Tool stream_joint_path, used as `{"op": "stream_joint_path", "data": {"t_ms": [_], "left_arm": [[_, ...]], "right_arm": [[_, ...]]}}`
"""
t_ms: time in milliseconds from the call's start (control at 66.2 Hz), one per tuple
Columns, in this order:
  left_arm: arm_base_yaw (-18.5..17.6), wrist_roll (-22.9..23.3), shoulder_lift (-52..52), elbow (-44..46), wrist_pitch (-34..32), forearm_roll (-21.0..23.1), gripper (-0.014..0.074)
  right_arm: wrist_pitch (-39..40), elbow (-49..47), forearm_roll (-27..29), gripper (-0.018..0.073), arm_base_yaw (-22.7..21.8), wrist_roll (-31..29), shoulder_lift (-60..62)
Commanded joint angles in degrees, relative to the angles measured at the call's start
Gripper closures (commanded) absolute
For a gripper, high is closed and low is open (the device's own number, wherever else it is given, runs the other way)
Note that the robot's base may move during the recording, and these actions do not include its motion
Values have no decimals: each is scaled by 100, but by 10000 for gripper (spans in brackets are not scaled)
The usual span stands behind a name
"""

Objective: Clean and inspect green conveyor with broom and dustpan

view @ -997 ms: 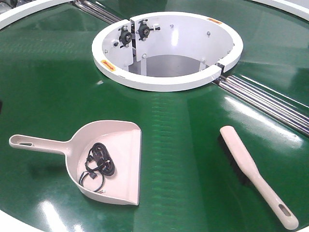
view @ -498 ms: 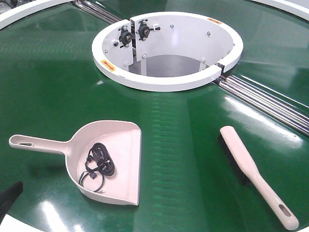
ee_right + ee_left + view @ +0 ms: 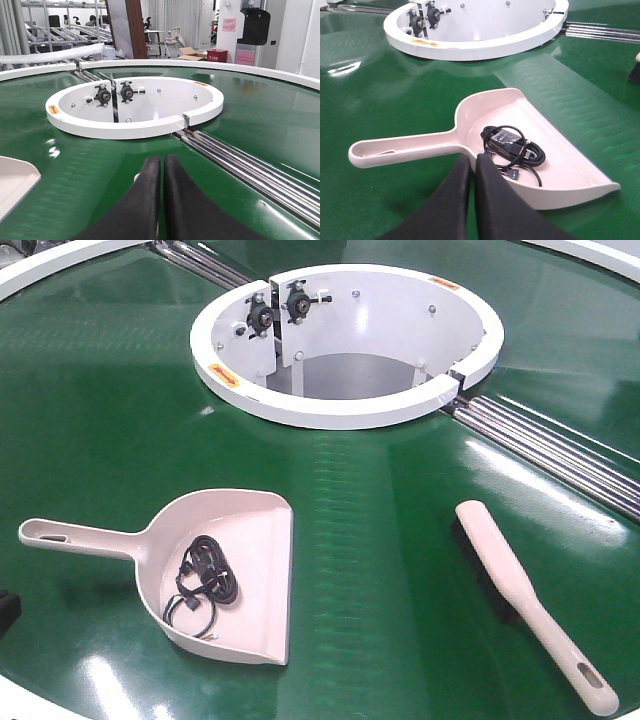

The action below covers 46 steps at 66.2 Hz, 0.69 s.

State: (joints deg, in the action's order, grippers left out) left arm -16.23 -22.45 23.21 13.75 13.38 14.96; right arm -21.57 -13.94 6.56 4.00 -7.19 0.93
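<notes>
The green conveyor (image 3: 380,530) fills the front view. The beige dustpan (image 3: 255,535) lies on it at lower left, handle pointing left, with a coiled black cable (image 3: 205,580) inside. The beige broom (image 3: 520,585) lies at lower right, bristles to its left side. In the left wrist view my left gripper (image 3: 473,158) is shut and empty, its tips well above the belt and away from the dustpan (image 3: 560,165). My right gripper (image 3: 162,159) is shut and empty above the belt. In the right wrist view the broom is almost wholly hidden behind it.
The white ring-shaped hub (image 3: 340,412) sits beyond the tools at centre. Silver rollers (image 3: 560,450) run from the hub to the right edge, also in the right wrist view (image 3: 240,160). A black part of the left arm (image 3: 6,606) shows at the left edge.
The black part of the left arm at the front view's left edge has shifted up from the lower corner. Dustpan, cable and broom have not moved.
</notes>
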Motion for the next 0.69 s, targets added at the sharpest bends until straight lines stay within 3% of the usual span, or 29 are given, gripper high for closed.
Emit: {"op": "stream_joint_path", "data": {"t_ms": [0, 589, 679], "left_arm": [[-8, 60, 33, 154, -468, 66, 604], [-8, 60, -30, 61, -556, 61, 604], [-8, 153, -295, -113, -681, -162, 604]], "right_arm": [[411, -143, 5, 568, -25, -15, -66], [405, -143, 5, 569, -25, -15, -66], [405, -143, 5, 569, -25, -15, -66]]}}
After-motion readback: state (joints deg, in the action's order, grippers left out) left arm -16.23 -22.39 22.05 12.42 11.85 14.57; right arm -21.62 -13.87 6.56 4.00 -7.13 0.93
